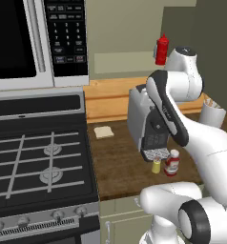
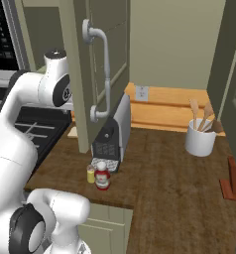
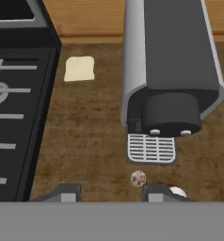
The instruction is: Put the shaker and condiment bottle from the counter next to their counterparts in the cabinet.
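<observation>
A: Big things first. Where does everything sit?

B: The stove (image 1: 39, 157) is on the left, with the wooden table (image 1: 120, 167) beside it. The coffee machine (image 1: 146, 124) stands on the table. The cabinet (image 2: 97, 54) hangs above with its door open, and the tall red squeeze bottle (image 1: 161, 49) is up on its shelf.

A: And the two small things?

B: Both are on the table in front of the coffee machine's drip tray. The condiment bottle (image 1: 172, 163) and the shaker (image 1: 156, 166) stand upright just beside each other, the shaker on the stove side.

A: The pincer?

B: The pincer (image 3: 109, 192) hangs above the table looking down, empty, its fingers apart at a moderate gap. The shaker's speckled top (image 3: 138, 178) shows just inside one fingertip (image 3: 158, 192).

A: So how to do it well?

B: I'd shift sideways until the shaker lies midway between the fingers, then come straight down. The bottle is close, so a finger could knock it over.
</observation>
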You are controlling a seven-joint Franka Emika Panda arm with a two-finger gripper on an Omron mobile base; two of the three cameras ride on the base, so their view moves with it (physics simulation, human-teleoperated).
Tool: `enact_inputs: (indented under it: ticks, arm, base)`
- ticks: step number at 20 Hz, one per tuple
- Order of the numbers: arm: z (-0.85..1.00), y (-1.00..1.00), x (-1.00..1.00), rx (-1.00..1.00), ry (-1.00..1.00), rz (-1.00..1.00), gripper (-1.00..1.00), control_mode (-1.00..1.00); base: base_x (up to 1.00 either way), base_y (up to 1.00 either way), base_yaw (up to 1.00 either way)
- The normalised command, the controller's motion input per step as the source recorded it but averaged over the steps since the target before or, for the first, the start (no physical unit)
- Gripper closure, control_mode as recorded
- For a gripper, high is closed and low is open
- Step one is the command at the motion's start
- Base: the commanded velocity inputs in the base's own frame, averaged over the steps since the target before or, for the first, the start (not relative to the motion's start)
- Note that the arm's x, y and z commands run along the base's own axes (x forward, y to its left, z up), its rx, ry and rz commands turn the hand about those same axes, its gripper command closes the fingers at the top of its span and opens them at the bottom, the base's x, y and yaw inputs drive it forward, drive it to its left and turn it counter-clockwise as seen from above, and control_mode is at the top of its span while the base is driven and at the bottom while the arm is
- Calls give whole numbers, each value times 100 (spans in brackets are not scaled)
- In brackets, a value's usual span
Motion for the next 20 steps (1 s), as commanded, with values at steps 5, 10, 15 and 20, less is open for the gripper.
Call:
enact_inputs:
  ticks: [5, 10, 15, 20]
  arm:
    - [-12, 1, -5, -4, -3, -7, -100, -100]
    - [-22, 17, -9, -15, -11, -39, -100, -100]
    - [-52, 13, 0, -12, -4, -66, -100, -100]
    - [-72, 14, 0, -7, 0, -80, -100, -100]
  base:
    - [0, 0, 0]
    - [0, 0, 0]
    - [0, 0, 0]
    - [0, 0, 0]
